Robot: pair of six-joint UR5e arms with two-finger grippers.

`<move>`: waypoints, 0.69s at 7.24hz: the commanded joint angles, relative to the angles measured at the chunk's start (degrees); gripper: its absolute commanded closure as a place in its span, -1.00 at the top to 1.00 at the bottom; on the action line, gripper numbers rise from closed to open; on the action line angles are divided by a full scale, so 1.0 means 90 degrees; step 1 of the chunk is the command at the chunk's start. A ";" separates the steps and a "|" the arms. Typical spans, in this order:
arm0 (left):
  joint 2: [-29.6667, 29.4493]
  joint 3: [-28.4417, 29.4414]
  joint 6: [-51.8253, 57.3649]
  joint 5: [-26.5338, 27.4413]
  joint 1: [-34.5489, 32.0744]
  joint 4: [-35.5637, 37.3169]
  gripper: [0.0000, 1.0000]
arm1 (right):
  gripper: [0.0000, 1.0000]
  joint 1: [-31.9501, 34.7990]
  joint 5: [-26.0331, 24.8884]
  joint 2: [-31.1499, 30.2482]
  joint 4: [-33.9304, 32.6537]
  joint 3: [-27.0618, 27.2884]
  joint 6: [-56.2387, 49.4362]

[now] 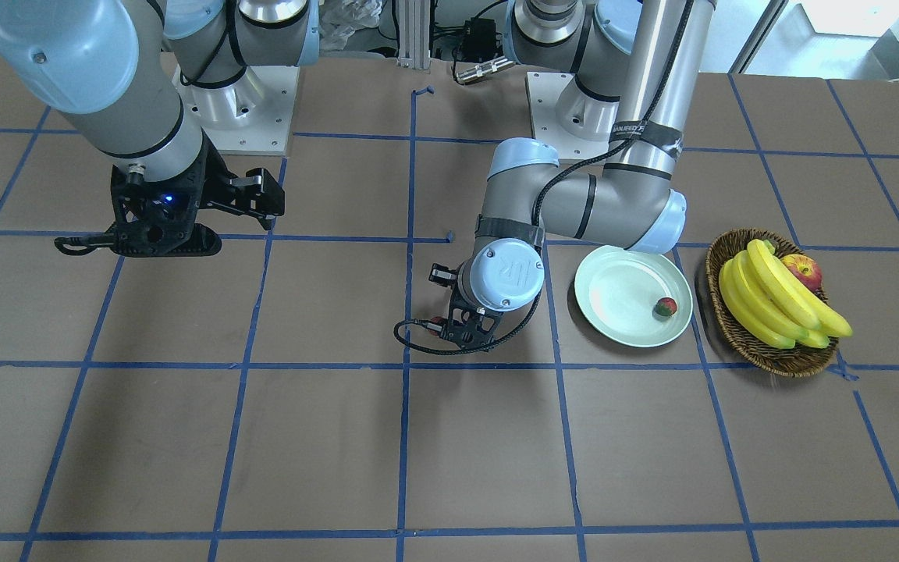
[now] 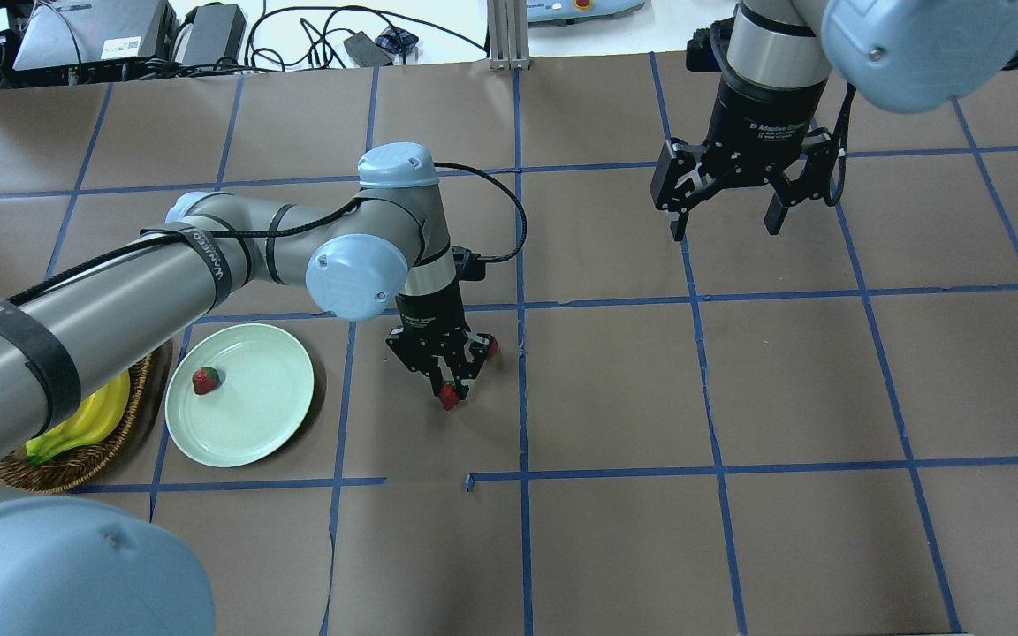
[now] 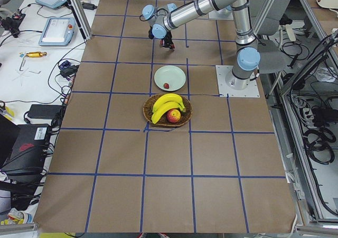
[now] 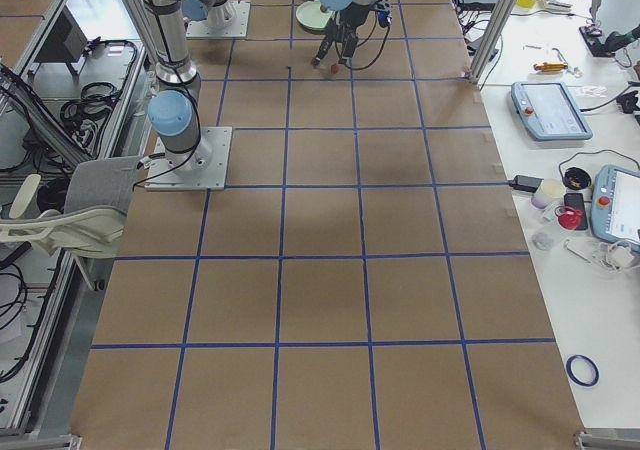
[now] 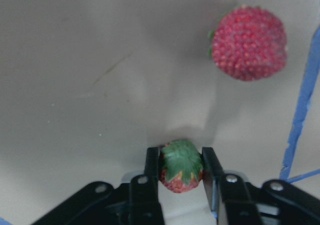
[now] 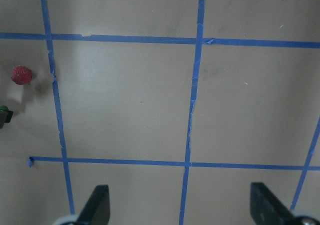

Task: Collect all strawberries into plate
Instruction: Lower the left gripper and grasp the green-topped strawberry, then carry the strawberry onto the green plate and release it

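Observation:
My left gripper (image 2: 449, 389) is shut on a strawberry (image 2: 448, 397), low over the brown table to the right of the plate. The left wrist view shows this berry (image 5: 181, 166) between the two fingers, green cap up. A second strawberry (image 2: 491, 344) lies on the table just beside the gripper; it also shows in the left wrist view (image 5: 249, 42) and the right wrist view (image 6: 21, 75). A third strawberry (image 2: 205, 381) lies on the pale green plate (image 2: 253, 415). My right gripper (image 2: 725, 225) is open and empty, high over the far right of the table.
A wicker basket (image 1: 730, 312) with bananas (image 1: 777, 300) and an apple (image 1: 804, 271) stands right beside the plate (image 1: 621, 293), on the side away from my left gripper. Blue tape lines cross the brown table.

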 commanded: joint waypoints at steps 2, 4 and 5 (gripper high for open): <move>0.0480 0.0434 0.0202 0.0644 0.0326 -0.0687 -1.00 | 1.00 0.0000 -0.0010 0.0000 0.0000 0.0000 -0.0008; 0.0569 0.0367 0.1232 0.1374 0.1037 -0.0866 -1.00 | 1.00 0.0000 -0.0010 0.0000 0.0000 0.0000 0.0002; 0.0569 0.0319 0.1673 0.1871 0.1399 -0.0934 -1.00 | 1.00 0.0000 0.0000 0.0000 0.0000 0.0000 0.0002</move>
